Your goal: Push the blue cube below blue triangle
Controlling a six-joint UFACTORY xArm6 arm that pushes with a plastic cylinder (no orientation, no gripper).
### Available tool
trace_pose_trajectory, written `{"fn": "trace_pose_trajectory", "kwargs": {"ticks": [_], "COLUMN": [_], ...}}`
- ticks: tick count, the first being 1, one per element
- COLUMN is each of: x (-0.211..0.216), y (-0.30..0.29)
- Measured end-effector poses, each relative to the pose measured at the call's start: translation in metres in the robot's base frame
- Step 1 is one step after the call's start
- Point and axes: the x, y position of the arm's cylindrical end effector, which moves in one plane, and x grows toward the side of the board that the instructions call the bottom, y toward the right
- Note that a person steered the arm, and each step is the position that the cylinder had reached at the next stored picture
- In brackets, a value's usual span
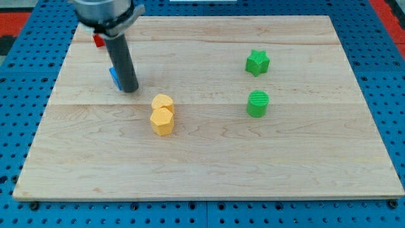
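A blue block point(114, 77) lies at the upper left of the wooden board point(209, 158), mostly hidden behind my rod; its shape cannot be made out. My tip point(130, 90) rests on the board just right of and touching or nearly touching this blue block. Only one blue block shows; any other is hidden behind the rod or arm. A red block point(98, 40) peeks out at the view's top left, partly covered by the arm.
Two yellow blocks point(162, 103) point(162, 121) sit touching each other right of and below my tip. A green star point(257, 63) and a green cylinder point(257, 104) stand at the right. The board lies on a blue pegboard point(380, 38).
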Motion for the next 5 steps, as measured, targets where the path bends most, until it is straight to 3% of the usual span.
{"fn": "trace_pose_trajectory", "kwargs": {"ticks": [1,2,3,4,5], "x": [-0.052,-0.064,-0.006,-0.021,-0.053], "y": [0.000,-0.008,-0.007,-0.068,-0.072]}}
